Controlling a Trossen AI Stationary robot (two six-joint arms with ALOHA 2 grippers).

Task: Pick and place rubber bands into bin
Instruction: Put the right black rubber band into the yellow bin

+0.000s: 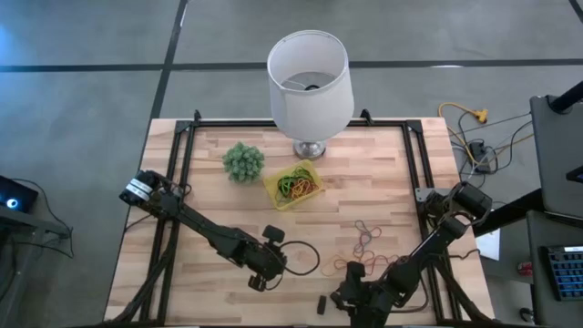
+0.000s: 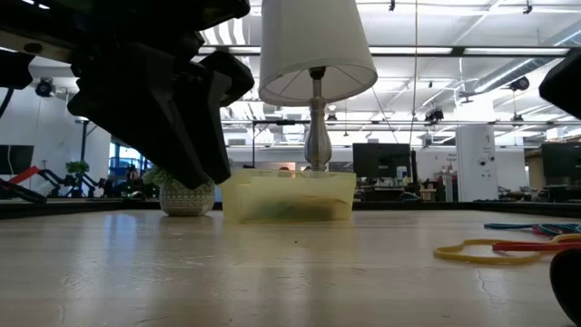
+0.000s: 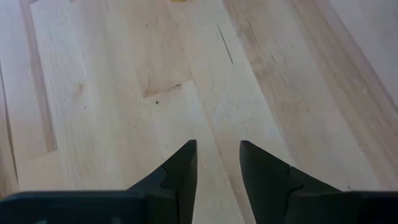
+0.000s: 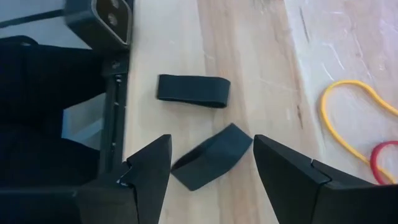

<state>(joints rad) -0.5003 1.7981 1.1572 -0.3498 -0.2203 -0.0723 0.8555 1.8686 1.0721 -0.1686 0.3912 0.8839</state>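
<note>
The yellow bin (image 1: 293,185) sits near the lamp's foot, with green, orange and yellow rubber bands (image 1: 299,182) lying in it. More rubber bands (image 1: 369,244) lie loose on the wood right of the middle; the right wrist view shows a yellow one (image 4: 351,115) and a red one (image 4: 380,163). My left gripper (image 3: 217,152) is open over bare wood near the table's near edge (image 1: 261,271). My right gripper (image 4: 211,149) is open near the near edge (image 1: 344,299). Its fingers stand on either side of a small dark stubby rubber band lying flat.
A white lamp (image 1: 310,82) stands at the far edge, with a fuzzy green ball plant (image 1: 243,161) left of the bin. A second dark stubby rubber band (image 4: 193,90) lies near the table's edge. A black cable (image 1: 305,258) loops beside my left gripper. Black frame rails (image 1: 178,155) run along both sides.
</note>
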